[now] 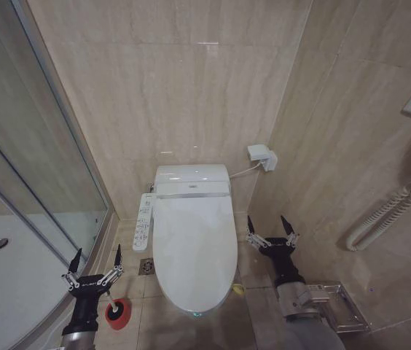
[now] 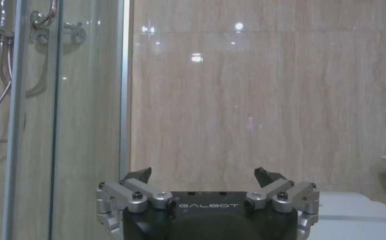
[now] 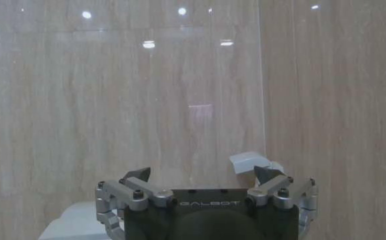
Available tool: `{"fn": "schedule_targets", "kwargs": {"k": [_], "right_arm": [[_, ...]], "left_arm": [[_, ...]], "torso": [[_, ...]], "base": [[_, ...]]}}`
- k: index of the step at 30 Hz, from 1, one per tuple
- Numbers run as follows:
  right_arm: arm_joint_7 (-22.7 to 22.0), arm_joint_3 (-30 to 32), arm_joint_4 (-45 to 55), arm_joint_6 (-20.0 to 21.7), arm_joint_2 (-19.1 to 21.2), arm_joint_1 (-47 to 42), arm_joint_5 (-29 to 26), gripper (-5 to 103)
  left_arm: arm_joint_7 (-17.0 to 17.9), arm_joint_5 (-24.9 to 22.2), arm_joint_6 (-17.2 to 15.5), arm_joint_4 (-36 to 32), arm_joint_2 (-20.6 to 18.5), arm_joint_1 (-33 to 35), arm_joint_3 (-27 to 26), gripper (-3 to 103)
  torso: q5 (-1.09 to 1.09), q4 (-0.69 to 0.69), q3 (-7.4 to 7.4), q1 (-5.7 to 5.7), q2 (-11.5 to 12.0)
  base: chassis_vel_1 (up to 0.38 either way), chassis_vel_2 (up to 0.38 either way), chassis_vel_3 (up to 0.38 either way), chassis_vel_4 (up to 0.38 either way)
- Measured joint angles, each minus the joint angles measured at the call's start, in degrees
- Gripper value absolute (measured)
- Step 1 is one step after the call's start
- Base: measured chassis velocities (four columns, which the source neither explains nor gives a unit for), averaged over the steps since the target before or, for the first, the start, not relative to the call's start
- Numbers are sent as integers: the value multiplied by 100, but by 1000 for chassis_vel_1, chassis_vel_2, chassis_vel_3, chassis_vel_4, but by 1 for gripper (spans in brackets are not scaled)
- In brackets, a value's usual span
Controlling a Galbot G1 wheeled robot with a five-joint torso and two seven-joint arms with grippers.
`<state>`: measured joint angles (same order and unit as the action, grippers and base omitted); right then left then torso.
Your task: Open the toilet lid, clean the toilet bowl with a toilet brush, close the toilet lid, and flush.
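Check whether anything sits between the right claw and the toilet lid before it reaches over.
Nothing visible stands in the way. The right claw hangs open beside the closed toilet lid, on its right, with only bare floor tile between them. The left claw hangs open on the other side, above the toilet brush.

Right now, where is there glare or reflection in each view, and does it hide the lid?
Head view: soft sheen on the closed lid, a faint highlight on the wall tiles; the lid's outline stays clear. Left wrist view: ceiling-light spots on the tiles and streaks on the shower glass. Right wrist view: bright spots high on the tiles.
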<state>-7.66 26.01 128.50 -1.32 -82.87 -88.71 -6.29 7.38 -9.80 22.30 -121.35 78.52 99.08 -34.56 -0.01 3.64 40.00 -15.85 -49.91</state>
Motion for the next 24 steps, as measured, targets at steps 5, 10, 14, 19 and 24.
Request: {"fn": "schedule_targets", "kwargs": {"k": [5, 10, 14, 19, 24], "right_arm": [[0, 0, 0, 0, 0, 0, 0, 100], [0, 0, 0, 0, 0, 0, 0, 100], [0, 0, 0, 0, 0, 0, 0, 100], [0, 0, 0, 0, 0, 0, 0, 100], [0, 0, 0, 0, 0, 0, 0, 100]], "left_arm": [[0, 0, 0, 0, 0, 0, 0, 100], [0, 0, 0, 0, 0, 0, 0, 100], [0, 0, 0, 0, 0, 0, 0, 100], [0, 0, 0, 0, 0, 0, 0, 100], [0, 0, 0, 0, 0, 0, 0, 100]], "torso": [[0, 0, 0, 0, 0], [0, 0, 0, 0, 0], [0, 0, 0, 0, 0], [0, 0, 0, 0, 0], [0, 0, 0, 0, 0]], "base": [[0, 0, 0, 0], [0, 0, 0, 0], [0, 0, 0, 0], [0, 0, 0, 0], [0, 0, 0, 0]]}}
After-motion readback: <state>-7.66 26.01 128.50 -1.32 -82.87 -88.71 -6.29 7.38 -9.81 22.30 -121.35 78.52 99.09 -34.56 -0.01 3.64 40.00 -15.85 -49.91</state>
